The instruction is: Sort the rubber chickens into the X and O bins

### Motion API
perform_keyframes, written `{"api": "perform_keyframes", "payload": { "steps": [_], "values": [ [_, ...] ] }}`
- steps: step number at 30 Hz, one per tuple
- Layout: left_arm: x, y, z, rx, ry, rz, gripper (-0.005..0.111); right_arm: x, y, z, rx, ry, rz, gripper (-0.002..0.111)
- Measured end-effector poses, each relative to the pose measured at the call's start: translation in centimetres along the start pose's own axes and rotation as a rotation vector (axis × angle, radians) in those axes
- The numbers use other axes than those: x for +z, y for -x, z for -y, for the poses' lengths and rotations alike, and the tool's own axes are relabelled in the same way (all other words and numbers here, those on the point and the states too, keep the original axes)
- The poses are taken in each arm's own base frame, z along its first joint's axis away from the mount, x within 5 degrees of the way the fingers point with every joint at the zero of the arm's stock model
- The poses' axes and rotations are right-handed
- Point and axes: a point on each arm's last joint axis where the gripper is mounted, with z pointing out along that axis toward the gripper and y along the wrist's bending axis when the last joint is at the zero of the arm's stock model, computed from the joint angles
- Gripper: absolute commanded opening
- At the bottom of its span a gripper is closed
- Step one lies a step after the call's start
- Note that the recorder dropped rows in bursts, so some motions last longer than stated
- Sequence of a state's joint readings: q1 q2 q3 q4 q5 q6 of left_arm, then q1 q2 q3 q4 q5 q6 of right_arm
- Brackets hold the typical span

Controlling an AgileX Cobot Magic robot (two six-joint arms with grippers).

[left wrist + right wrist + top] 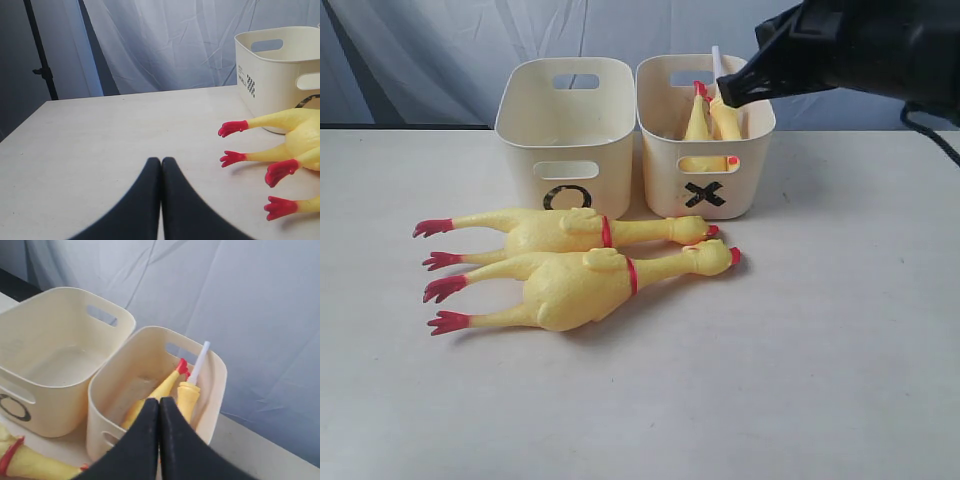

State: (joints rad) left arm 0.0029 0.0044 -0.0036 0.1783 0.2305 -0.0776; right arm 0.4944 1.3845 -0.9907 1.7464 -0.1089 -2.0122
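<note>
Right pincer (728,95) hangs over the X bin (752,165) — fingers pressed together, nothing held. Two small chickens (698,122) lean inside that bin. Two large chickens (570,290) lie side by side on the desk (820,350), just in front of the O bin (525,140). Left pincer (161,161) — closed, empty, well above the desk.

free: bare table (820,380), 3 to 9 o'clock through 6 | blocked: centre, two chickens (570,290); 12 o'clock, O tub (535,140), X tub (755,165)

Large chickens (575,290) lie before the O bin (530,120); the X bin (750,170), right, holds small chickens (696,122).
</note>
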Motion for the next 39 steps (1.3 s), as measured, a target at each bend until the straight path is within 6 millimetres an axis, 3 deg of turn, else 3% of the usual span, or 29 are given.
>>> {"api": "perform_keyframes", "payload": {
  "steps": [10, 20, 24, 32, 39],
  "values": [
    [0.0, 0.0, 0.0, 0.002, 0.000, 0.000, 0.000, -6.6, -1.4, -0.3, 0.013, 0.044, 0.085, -0.001],
    [0.0, 0.0, -0.1, 0.026, 0.006, 0.002, 0.000, -12.1, -5.4, -0.9, 0.142, 0.063, 0.120, -0.001],
    [0.0, 0.3, 0.1, -0.038, -0.008, 0.035, 0.000, -14.0, -6.5, -1.2, 0.209, 0.082, 0.159, -0.001],
    [-0.3, 2.4, 0.1, -0.361, -0.056, 0.268, 0.000, -18.1, -9.8, -3.1, 0.321, 0.236, 0.278, -0.001],
    [-1.1, 4.4, -0.6, -0.469, -0.050, 0.509, 0.000, -21.2, -11.2, -3.6, 0.359, 0.277, 0.420, -0.001]
  ]
}}
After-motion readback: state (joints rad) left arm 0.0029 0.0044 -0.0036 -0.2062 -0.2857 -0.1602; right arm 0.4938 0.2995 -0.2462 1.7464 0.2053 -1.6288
